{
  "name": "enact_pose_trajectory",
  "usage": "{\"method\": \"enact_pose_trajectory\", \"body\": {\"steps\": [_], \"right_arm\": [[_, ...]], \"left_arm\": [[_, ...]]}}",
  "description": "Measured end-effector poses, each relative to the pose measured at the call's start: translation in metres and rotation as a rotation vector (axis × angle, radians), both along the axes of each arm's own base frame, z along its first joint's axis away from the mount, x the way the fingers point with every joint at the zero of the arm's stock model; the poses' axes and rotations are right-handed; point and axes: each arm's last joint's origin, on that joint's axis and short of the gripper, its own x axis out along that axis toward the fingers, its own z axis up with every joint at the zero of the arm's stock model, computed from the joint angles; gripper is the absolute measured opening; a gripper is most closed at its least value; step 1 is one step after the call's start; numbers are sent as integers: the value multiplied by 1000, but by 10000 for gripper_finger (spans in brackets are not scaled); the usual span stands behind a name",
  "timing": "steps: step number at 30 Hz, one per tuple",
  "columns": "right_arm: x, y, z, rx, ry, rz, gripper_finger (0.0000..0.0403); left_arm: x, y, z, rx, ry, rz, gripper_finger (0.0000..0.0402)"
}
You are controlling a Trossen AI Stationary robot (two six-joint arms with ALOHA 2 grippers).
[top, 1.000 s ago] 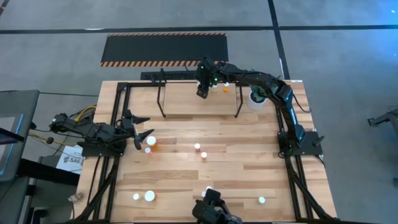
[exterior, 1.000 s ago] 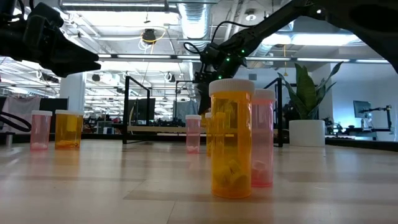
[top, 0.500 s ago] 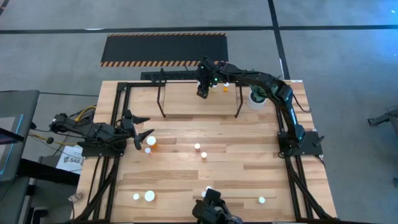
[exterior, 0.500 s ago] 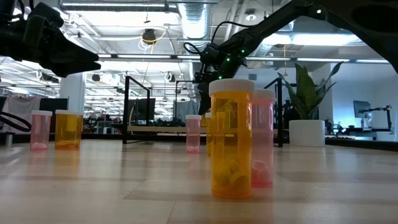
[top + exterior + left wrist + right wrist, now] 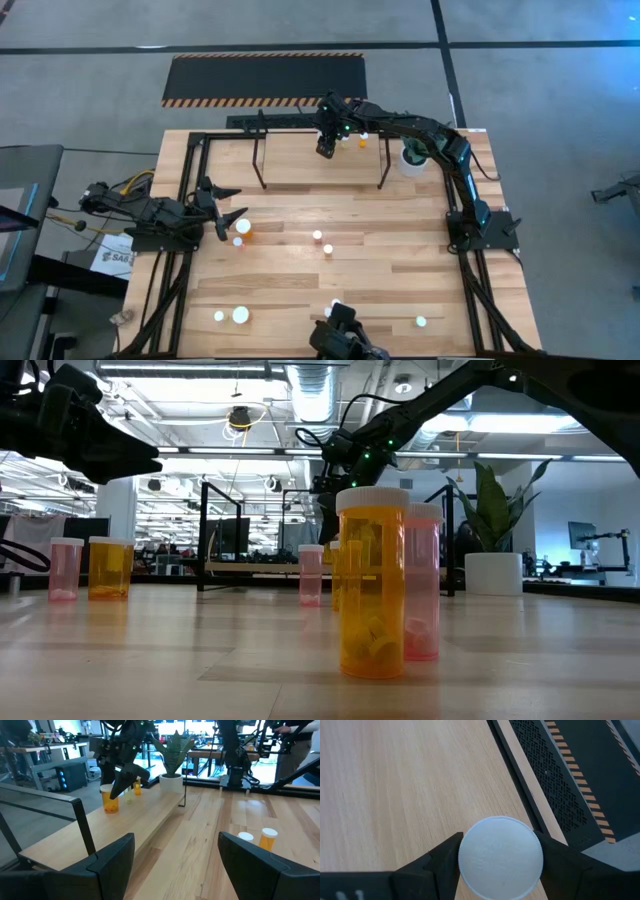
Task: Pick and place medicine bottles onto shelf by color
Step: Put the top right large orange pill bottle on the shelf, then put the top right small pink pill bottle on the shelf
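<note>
Orange medicine bottle [image 5: 110, 800], white-capped: light, rigid, smooth plastic, judged slippery; clasped at the cap by the right claw [image 5: 500, 857] over the shelf [image 5: 145, 822]; left claw [image 5: 175, 857] released.

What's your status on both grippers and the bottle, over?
Right gripper shut on a white-capped bottle, over the shelf. Left gripper open, empty, beside the loose bottles on the table. Nothing blocking.
</note>
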Motion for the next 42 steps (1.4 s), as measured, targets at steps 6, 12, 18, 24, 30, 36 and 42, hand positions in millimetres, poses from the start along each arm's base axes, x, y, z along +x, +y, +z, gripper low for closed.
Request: {"method": "enact_pose_trajectory", "body": {"steps": [6, 12, 18, 24, 30, 36, 42], "right_arm": [[0, 0, 0, 28, -16, -10, 250], [-1, -1, 0, 28, -16, -11, 250], [-3, -4, 0, 36, -21, -31, 264], [-4, -6, 0, 34, -20, -32, 311], [-4, -3, 4, 40, -10, -27, 353], [-4, -1, 28, 46, 1, -26, 359], [-11, 3, 48, 145, 54, -110, 349]], "left_arm": [[0, 0, 0, 0, 0, 0, 273], [0, 0, 0, 0, 0, 0, 273], [0, 0, 0, 0, 0, 0, 273], [0, 0, 0, 0, 0, 0, 273], [0, 0, 0, 0, 0, 0, 273], [0, 0, 0, 0, 1, 0, 273], [0, 0, 0, 0, 0, 0, 273]]}}
